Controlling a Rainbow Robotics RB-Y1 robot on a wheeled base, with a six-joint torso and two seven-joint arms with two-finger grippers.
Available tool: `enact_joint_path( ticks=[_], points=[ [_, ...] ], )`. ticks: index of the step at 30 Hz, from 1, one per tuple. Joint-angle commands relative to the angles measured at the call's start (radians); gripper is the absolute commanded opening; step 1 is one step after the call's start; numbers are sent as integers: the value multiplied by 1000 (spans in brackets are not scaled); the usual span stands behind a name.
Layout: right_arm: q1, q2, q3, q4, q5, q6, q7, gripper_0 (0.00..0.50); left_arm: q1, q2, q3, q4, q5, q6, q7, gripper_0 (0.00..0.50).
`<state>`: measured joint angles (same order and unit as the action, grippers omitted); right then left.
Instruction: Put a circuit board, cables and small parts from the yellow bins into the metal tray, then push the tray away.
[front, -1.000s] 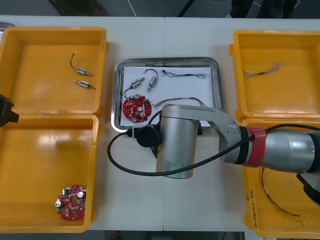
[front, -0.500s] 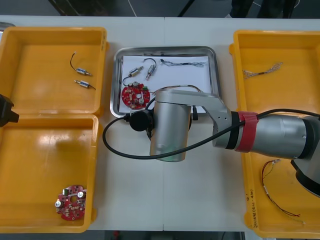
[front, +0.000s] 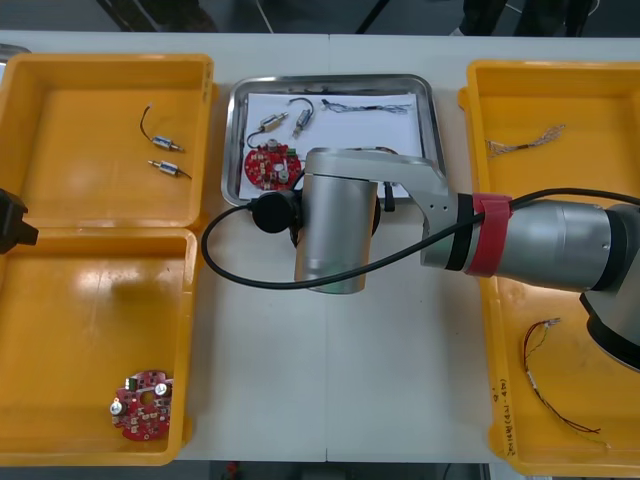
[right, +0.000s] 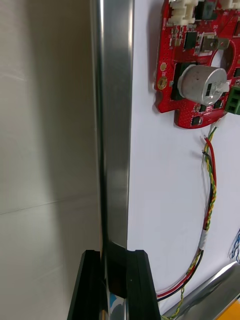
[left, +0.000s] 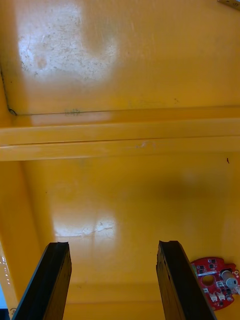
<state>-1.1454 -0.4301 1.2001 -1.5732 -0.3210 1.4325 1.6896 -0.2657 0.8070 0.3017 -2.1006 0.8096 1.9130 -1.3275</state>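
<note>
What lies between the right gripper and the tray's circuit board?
The right wrist view shows a red and yellow cable on white lining between the circuit board and the right gripper, shut on the metal tray's rim.

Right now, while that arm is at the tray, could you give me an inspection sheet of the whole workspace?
Surface: light table, four yellow bins at its sides.
Job's things: metal tray, white inside, holds a circuit board and small metal parts; spare board in the near left bin.
Clutter: nothing seen.
Grippers: right gripper shut on the tray's near rim; left gripper open over the near left bin.
Cables: blue and white cable and red and yellow cable in the tray; other cables in the right bins.
Surroundings: dark shapes beyond the far edge, unidentifiable.
</note>
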Motion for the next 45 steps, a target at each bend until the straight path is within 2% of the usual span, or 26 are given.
enact_joint_path(
  ticks=[1, 14, 25, 37, 42, 44, 45],
  points=[
    [-66, 19, 9, 19, -4, -23, -4, 0, 16, -9, 31, -30, -6, 7, 71, 500],
    [-93, 21, 9, 101, 3, -103, -4, 0, 16, -9, 31, -30, -6, 7, 71, 500],
    [-111, 25, 9, 229, 2, -279, 7, 0, 16, -9, 31, -30, -6, 7, 71, 500],
    [-131, 54, 9, 352, 2, -342, 15, 0, 16, -9, 31, -30, -6, 7, 71, 500],
    [-131, 56, 9, 361, 3, -356, 15, 0, 16, -9, 31, -30, -6, 7, 71, 500],
    [-131, 56, 9, 361, 3, -357, 15, 59, 16, -9, 31, -30, -6, 7, 71, 500],
    [-132, 56, 9, 361, 7, -359, 16, 215, 16, -9, 31, -30, -6, 7, 71, 500]
  ],
)
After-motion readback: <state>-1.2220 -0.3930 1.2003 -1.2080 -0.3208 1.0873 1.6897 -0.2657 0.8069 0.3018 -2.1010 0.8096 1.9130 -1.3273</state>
